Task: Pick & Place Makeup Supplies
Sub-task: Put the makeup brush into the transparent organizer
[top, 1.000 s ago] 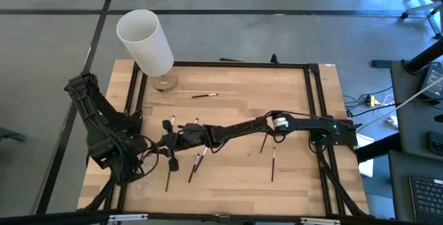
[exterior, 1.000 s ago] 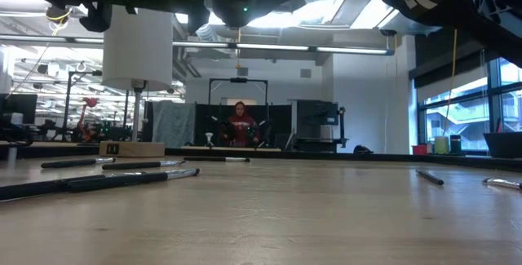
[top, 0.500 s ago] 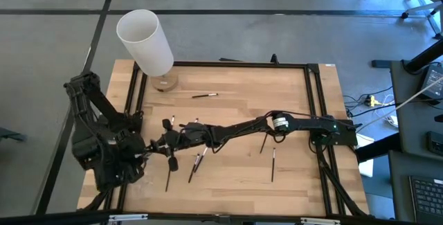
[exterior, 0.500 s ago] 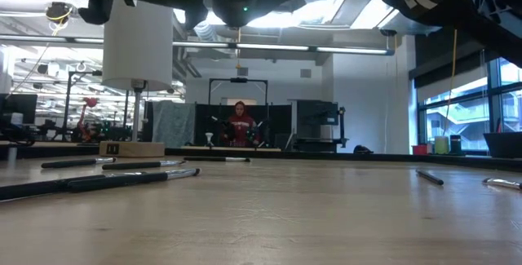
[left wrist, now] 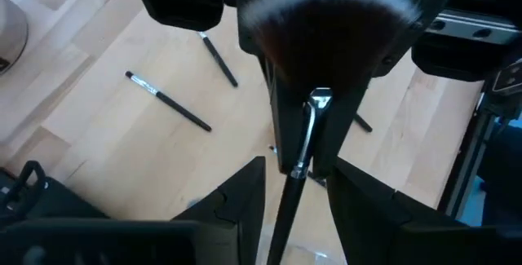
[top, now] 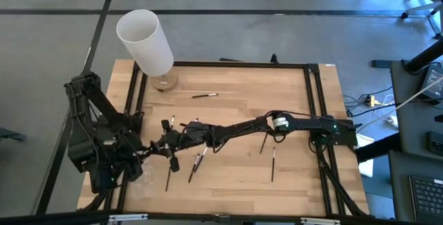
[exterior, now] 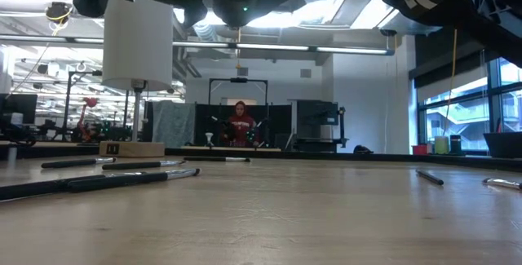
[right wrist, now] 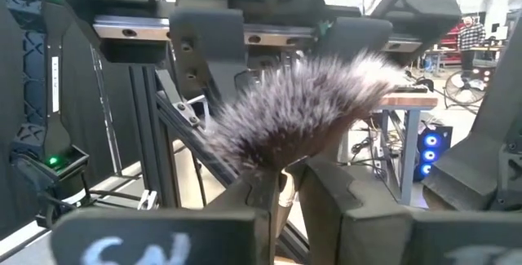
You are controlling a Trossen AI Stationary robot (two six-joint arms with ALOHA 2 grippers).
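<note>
Wrist views only: fan brush [left wrist: 326, 20]

The tabletop [top: 235, 114] is pale wood with a visible grain and a smooth, faintly sheened finish, edged by a matt black metal frame [top: 242, 64]. The fan brush [left wrist: 322, 33] has soft, fluffy bristles, dark at the root and pale at the tips, above a shiny silver metal ferrule and a glossy black handle. The white cylinder [top: 145, 41] looks smooth and matt.
</note>
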